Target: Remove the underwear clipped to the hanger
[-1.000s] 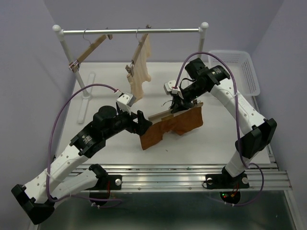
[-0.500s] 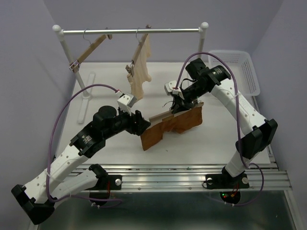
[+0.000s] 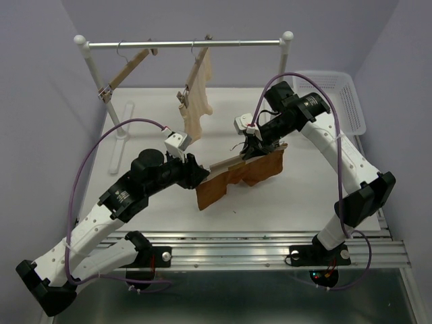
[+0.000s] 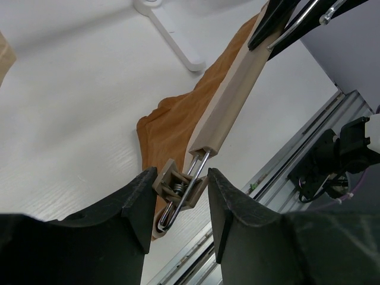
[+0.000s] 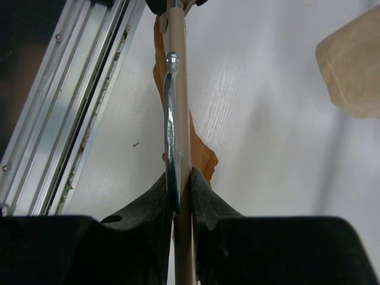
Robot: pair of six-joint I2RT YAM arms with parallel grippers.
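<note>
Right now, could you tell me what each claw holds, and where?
Right claw grips the hanger at its hook and bar; left claw pinches its clip.

Matt cloth underwear (image 4: 172, 124), smooth wooden hanger (image 4: 228, 101), beige clip with shiny metal wire (image 4: 178, 187)

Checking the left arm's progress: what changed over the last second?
The left fingers closed from wide open onto the clip at the end of the hanger. The right fingers stayed shut on the hanger's hook and bar, and the underwear stayed on it, barely shifted.
</note>
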